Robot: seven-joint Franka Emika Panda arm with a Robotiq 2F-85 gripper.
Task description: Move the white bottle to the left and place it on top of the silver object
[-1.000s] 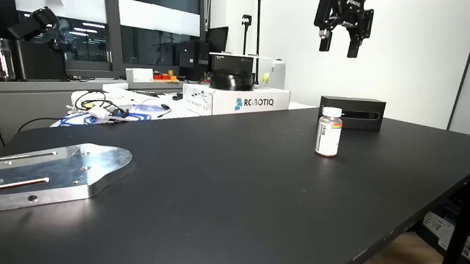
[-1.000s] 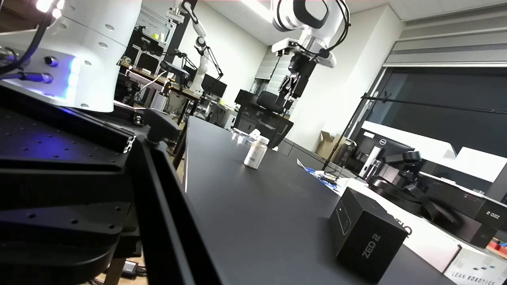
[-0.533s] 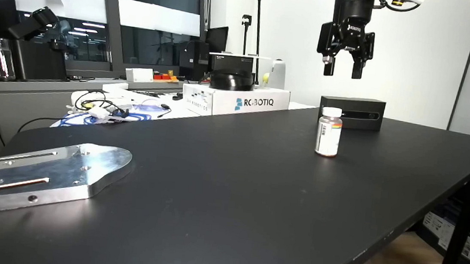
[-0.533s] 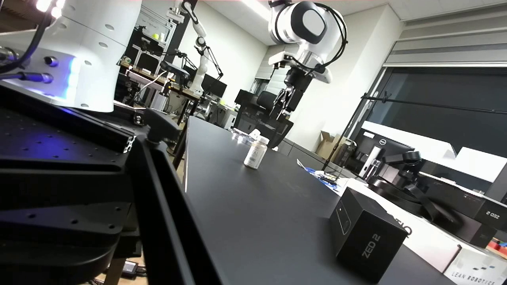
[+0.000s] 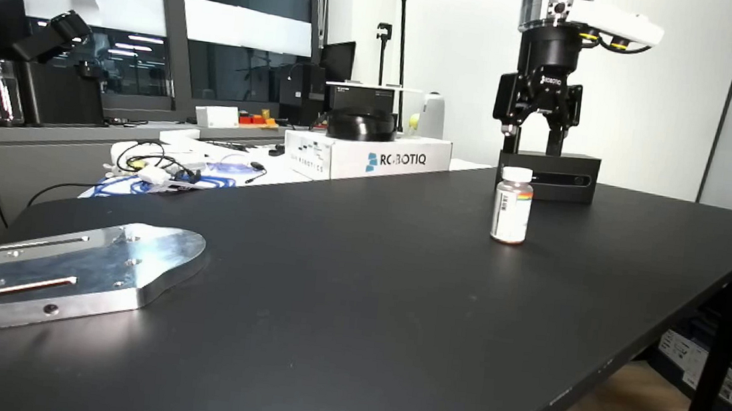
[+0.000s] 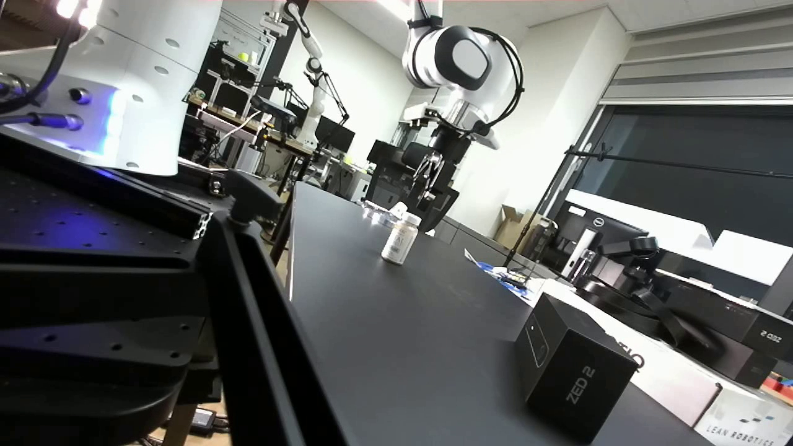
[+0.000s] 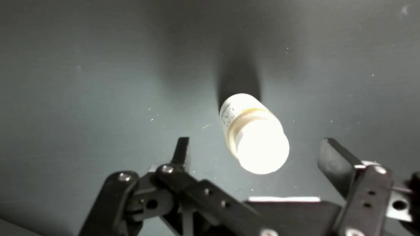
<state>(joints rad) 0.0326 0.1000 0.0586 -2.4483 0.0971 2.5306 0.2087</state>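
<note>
The white bottle (image 5: 512, 209) stands upright on the black table and also shows in an exterior view (image 6: 400, 241). In the wrist view the bottle (image 7: 244, 113) is seen from above with its cap overexposed. The silver object (image 5: 101, 267) lies flat at the near left of the table. It shows only in part behind the bottle in an exterior view (image 6: 376, 214) and is out of the wrist view. My gripper (image 5: 532, 144) is open and empty, above the bottle's height. In the wrist view the gripper's fingers (image 7: 255, 146) appear on either side of the cap, apart from it.
A black box (image 5: 547, 176) stands on the table, also in an exterior view (image 6: 576, 371). A white lettered box (image 5: 387, 160) lies beyond the table's far edge. Cables (image 5: 154, 172) lie left of that box. The black table (image 5: 345, 284) has an open right edge.
My gripper has come down steadily, from high above the table to a little above the bottle's height, staying open. The bottle and the silver object have not moved.
</note>
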